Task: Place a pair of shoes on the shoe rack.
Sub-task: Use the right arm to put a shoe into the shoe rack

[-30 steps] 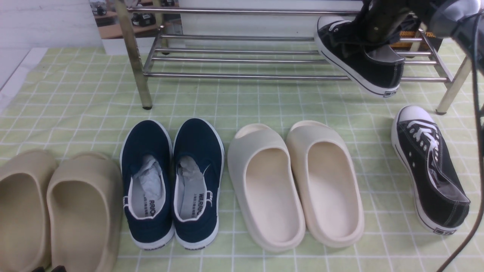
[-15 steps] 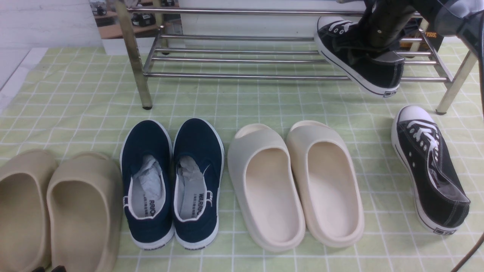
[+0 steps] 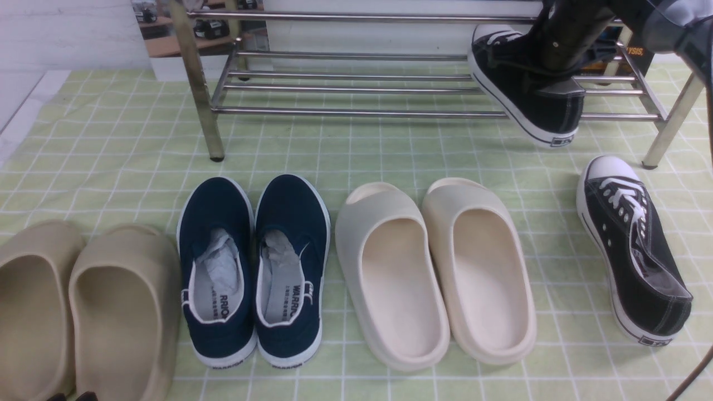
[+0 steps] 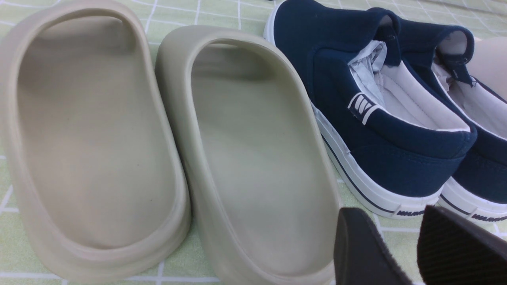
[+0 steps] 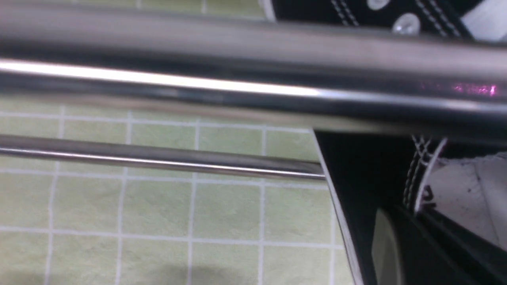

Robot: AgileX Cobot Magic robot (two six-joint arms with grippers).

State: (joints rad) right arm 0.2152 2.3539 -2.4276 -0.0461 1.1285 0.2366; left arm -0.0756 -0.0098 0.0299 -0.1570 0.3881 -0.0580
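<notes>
One black sneaker [image 3: 535, 111] lies slanted on the lower bars of the silver shoe rack [image 3: 356, 111], at its right end, with the heel hanging past the front bar. My right gripper [image 3: 548, 75] reaches down into its opening and is shut on the collar. The right wrist view shows that gripper [image 5: 404, 237] pinching the sneaker [image 5: 356, 170] just below a rack bar [image 5: 198, 85]. The second black sneaker [image 3: 635, 250] lies on the cloth at the front right. My left gripper [image 4: 390, 213] hangs open and empty at the near left.
Navy slip-ons [image 3: 253, 267] stand side by side on the green checked cloth, with cream slides [image 3: 434, 273] to their right and tan slides [image 3: 83, 312] to their left. The left wrist view looks over the tan slides [image 4: 253, 150] and the navy slip-ons [image 4: 356, 118].
My right gripper has shut on the sneaker on the rack. The sneaker's heel has swung slightly left and its toe slightly right. The left arm has not moved.
</notes>
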